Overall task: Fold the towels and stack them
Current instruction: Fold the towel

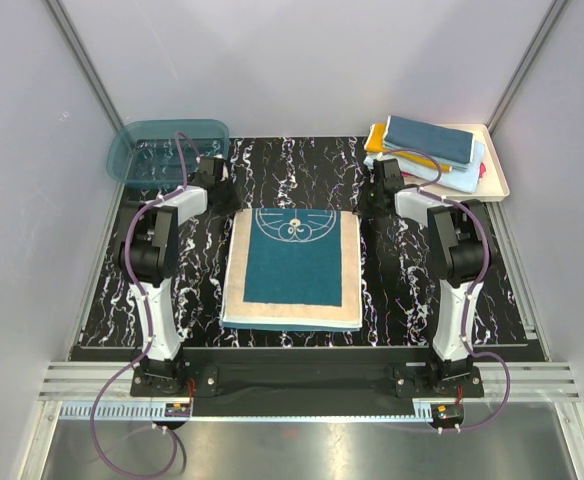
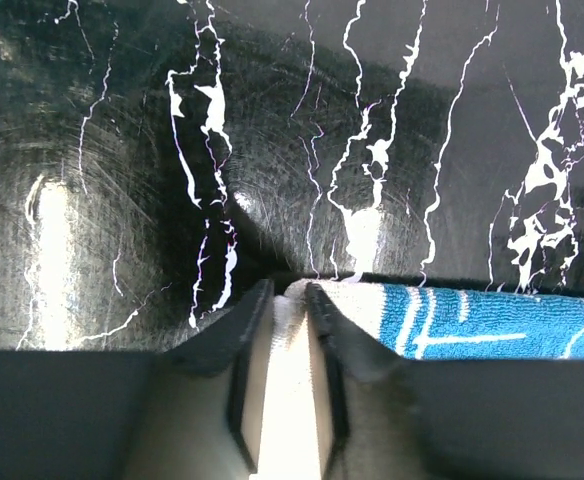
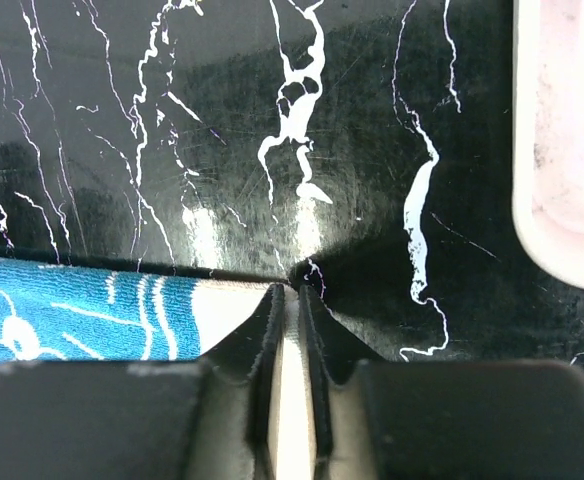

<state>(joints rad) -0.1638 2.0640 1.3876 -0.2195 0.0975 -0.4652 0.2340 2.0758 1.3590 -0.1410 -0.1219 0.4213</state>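
Observation:
A dark teal towel with a cream border (image 1: 294,265) lies spread on the black marbled mat (image 1: 302,170) between the arms. My left gripper (image 1: 230,195) is shut on its far left corner; the cream edge shows pinched between the jaws in the left wrist view (image 2: 290,300). My right gripper (image 1: 370,200) is shut on its far right corner, cream edge between the jaws (image 3: 290,300). Folded towels (image 1: 427,140) are stacked on the cream tray (image 1: 497,170) at back right: dusty blue on top, light blue, orange-yellow and red edges below.
A translucent teal plastic basin (image 1: 132,150) stands at the back left corner of the mat. The cream tray's rim shows in the right wrist view (image 3: 562,240). Grey enclosure walls close in on three sides.

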